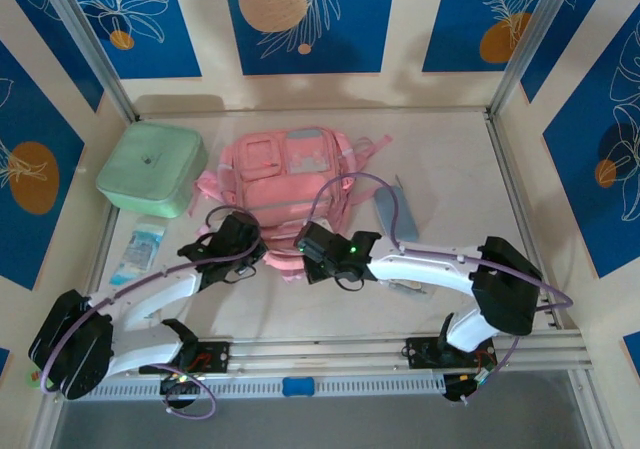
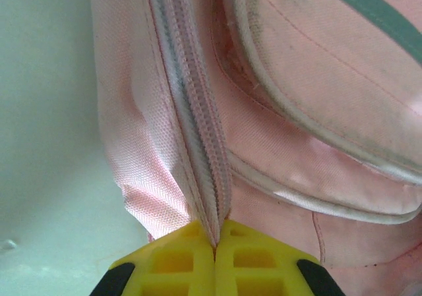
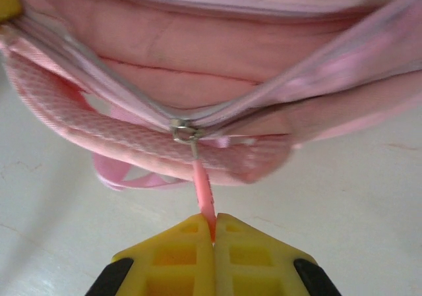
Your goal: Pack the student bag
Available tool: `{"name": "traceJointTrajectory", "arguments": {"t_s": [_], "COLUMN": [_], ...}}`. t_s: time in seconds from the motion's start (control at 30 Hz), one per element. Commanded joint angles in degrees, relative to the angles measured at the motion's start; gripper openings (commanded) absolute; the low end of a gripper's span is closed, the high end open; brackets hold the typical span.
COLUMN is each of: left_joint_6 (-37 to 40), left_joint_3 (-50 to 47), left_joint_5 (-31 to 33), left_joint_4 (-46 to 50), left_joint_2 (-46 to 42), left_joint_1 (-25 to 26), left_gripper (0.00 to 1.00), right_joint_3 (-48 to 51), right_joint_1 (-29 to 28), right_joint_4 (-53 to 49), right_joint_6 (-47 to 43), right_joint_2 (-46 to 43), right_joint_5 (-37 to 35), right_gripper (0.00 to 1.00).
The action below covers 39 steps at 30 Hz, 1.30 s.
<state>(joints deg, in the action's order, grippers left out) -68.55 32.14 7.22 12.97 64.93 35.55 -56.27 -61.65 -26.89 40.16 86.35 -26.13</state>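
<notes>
The pink student bag (image 1: 288, 174) lies flat in the middle of the table, its near end toward the arms. My left gripper (image 1: 254, 251) sits at the bag's near left corner. In the left wrist view its yellow fingers (image 2: 173, 262) are shut on the bag's zipper seam (image 2: 198, 151), pinching the fabric edge. My right gripper (image 1: 306, 245) is at the bag's near edge. In the right wrist view it (image 3: 214, 233) is shut on the pink zipper pull tab (image 3: 204, 194), which hangs from the metal slider (image 3: 185, 132). The zipper is partly parted on both sides of the slider.
A mint-green lidded box (image 1: 152, 169) stands left of the bag. A small clear-and-blue packet (image 1: 140, 248) lies in front of that box. A grey-blue pencil case (image 1: 396, 212) lies right of the bag. Metal rails border the table's sides and near edge.
</notes>
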Motion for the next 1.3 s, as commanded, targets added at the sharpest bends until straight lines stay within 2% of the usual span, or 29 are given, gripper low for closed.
{"name": "traceJointTrajectory", "arguments": {"t_s": [0.0,0.2,0.3,0.37,0.5,0.63,0.8,0.9,1.0,1.1,1.27], "left_joint_6": [4.69,8.34,10.47,11.26,10.65,11.05,10.88,10.63,10.65,10.55,10.73], "left_joint_3": [0.17,0.61,1.30,1.56,0.82,1.10,0.57,0.54,0.83,0.89,1.01], "left_joint_5": [0.98,-2.07,-3.31,-4.81,-6.82,-7.50,-7.93,-8.35,-9.11,-9.45,-9.51], "left_joint_4": [3.03,4.90,6.17,5.71,3.71,3.41,3.01,2.33,1.51,1.01,0.98], "left_joint_2": [-2.75,-4.88,-6.00,-6.45,-6.61,-6.45,-6.60,-6.22,-5.52,-5.06,-4.72], "left_joint_1": [-4.21,-8.73,-11.67,-12.63,-12.61,-12.65,-12.61,-12.61,-12.61,-12.61,-12.61], "left_gripper": [0.00,0.00,0.00,0.00,0.00,0.00,0.00,0.00,0.00,0.00,0.00], "right_joint_3": [2.79,3.29,2.57,2.98,2.28,-1.03,2.17,0.96,0.17,-1.81,-3.36], "right_joint_1": [4.03,10.41,11.20,11.12,10.68,10.75,12.94,12.41,12.61,11.41,10.17], "right_joint_4": [-7.47,-8.85,-8.64,-5.77,3.69,5.79,14.67,14.83,15.57,13.88,14.50], "right_joint_6": [-1.75,-4.79,-6.63,-8.95,-13.30,-13.27,-11.84,-13.43,-13.76,-15.56,-16.43], "right_joint_2": [-3.70,-7.43,-9.10,-9.65,-7.37,-1.38,1.16,3.58,5.82,8.39,10.20], "right_joint_5": [-2.18,-2.89,-1.83,2.48,16.31,20.86,30.45,29.58,29.27,26.50,27.71], "right_gripper": [0.00,0.00,0.00,0.00,0.00,0.23,0.41,0.48,0.51,0.52,0.46]}}
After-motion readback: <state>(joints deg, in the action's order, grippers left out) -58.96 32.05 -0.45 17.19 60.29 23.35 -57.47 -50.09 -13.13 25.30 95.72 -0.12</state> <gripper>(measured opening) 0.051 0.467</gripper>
